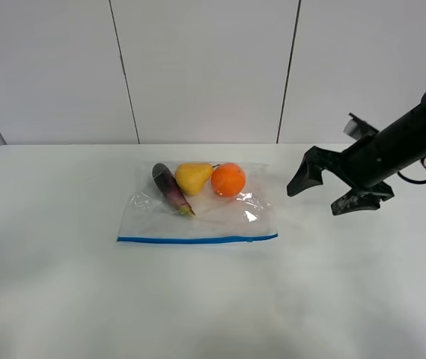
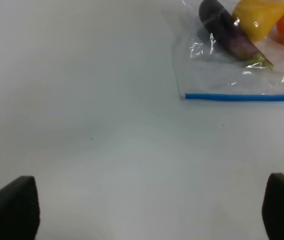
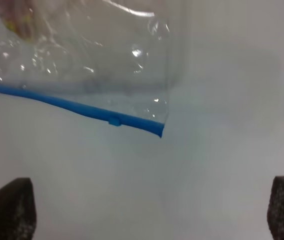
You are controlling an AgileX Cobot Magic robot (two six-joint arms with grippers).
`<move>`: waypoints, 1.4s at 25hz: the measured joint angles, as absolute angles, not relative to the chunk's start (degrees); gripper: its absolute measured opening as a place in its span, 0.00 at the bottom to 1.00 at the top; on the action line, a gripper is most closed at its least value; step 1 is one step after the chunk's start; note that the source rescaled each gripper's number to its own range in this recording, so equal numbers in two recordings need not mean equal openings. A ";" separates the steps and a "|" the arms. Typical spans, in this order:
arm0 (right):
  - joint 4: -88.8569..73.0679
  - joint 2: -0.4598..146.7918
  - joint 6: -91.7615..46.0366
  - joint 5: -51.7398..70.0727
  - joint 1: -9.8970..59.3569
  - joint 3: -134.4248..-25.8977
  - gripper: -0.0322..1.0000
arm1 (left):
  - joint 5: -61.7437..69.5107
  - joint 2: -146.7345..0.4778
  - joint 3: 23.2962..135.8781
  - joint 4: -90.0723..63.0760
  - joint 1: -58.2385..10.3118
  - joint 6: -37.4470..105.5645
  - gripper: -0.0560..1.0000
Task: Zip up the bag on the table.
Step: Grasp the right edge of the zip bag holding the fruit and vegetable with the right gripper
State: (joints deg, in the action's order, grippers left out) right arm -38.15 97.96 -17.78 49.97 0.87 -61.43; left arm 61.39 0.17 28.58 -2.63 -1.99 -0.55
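The clear bag (image 1: 198,213) lies flat on the white table (image 1: 63,284), its blue zipper strip (image 1: 198,239) along the near edge. An eggplant (image 1: 170,188), a pear (image 1: 193,177) and an orange (image 1: 228,179) show through it. My right gripper (image 1: 317,200) is open and empty, hovering to the right of the bag. The right wrist view shows the strip's end (image 3: 72,107) with a small slider (image 3: 114,120), between wide-apart fingertips (image 3: 9,207). My left gripper (image 2: 151,215) is open and empty, off the bag's (image 2: 231,75) left corner; the exterior view does not show it.
White wall panels (image 1: 205,67) stand behind the table's far edge. The right arm (image 1: 407,134) reaches in from the right. Bare tabletop (image 2: 82,100) lies left of and in front of the bag.
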 joint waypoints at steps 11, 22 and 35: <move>-43.89 108.02 -23.43 46.39 0.87 -61.43 1.00 | 61.39 0.17 28.58 -2.63 -1.99 -0.55 1.00; -55.02 114.69 -34.26 45.24 0.87 -61.73 1.00 | 61.39 0.17 28.58 -2.63 -1.99 -0.55 1.00; -64.08 118.45 -39.48 47.03 2.25 -62.78 1.00 | 61.39 0.17 28.58 -2.63 -1.99 -0.55 1.00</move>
State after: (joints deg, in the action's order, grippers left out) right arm -64.08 118.45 -39.48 47.03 2.25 -62.78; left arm 61.39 0.17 28.58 -2.63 -1.99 -0.55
